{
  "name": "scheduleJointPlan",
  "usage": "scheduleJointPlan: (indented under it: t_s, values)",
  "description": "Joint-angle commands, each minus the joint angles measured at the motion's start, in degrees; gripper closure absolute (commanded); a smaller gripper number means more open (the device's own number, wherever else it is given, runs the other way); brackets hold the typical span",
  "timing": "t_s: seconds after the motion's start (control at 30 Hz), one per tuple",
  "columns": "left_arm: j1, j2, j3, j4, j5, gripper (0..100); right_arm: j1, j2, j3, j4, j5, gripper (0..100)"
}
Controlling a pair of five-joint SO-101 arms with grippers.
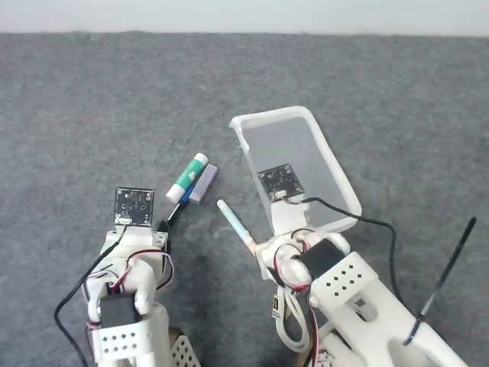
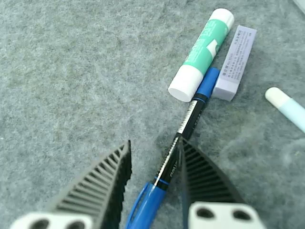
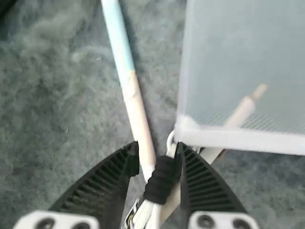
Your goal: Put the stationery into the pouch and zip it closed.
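Two arms: you have both at the near edge of the grey table, the left arm on the left, the right arm on the right.
Left gripper: part open, and you see its fingers straddling the blue pen, one finger right beside the barrel.
Blue pen: flat on the table, its far end tucked between the glue stick and the eraser.
Glue stick: green and white, lying just left of the eraser.
Right gripper: part open, its fingers straddling the pale near end of the light-blue pen, with a black piece wedged beside it.
Light-blue pen: slants far-left from the fingers, just left of the pouch.
Pouch: translucent, lying flat to the right of the stationery, its near edge at the right gripper.
Through the pouch: a pale stick shape; you cannot tell whether it sits inside or beneath.
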Motion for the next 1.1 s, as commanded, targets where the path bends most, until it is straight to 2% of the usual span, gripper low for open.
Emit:
scheduleJointPlan:
  t_s: [0.0,0.17,0.5,0.77,0.83,1.07]
  values:
    - [-0.3,-1.2,-0.7,-0.1,1.1,85,2.4,2.9,-0.9,-3.7,-0.4,87.5]
    - [-0.3,-1.2,-0.7,-0.1,1.1,85,4.3,13.1,-3.0,-10.1,2.1,87.9]
    - [-0.3,-1.2,-0.7,0.0,1.1,85,9.0,29.0,-18.5,-11.3,2.3,87.9]
    - [-0.3,-1.2,-0.7,0.0,1.0,85,11.1,35.9,-25.1,-22.4,2.5,87.9]
    - [-0.3,-1.2,-0.7,0.0,1.0,85,10.9,35.0,-26.8,-20.4,2.5,87.9]
    - [-0.3,-1.2,-0.7,0.0,1.0,85,7.3,26.9,-30.9,-2.7,2.2,87.5]
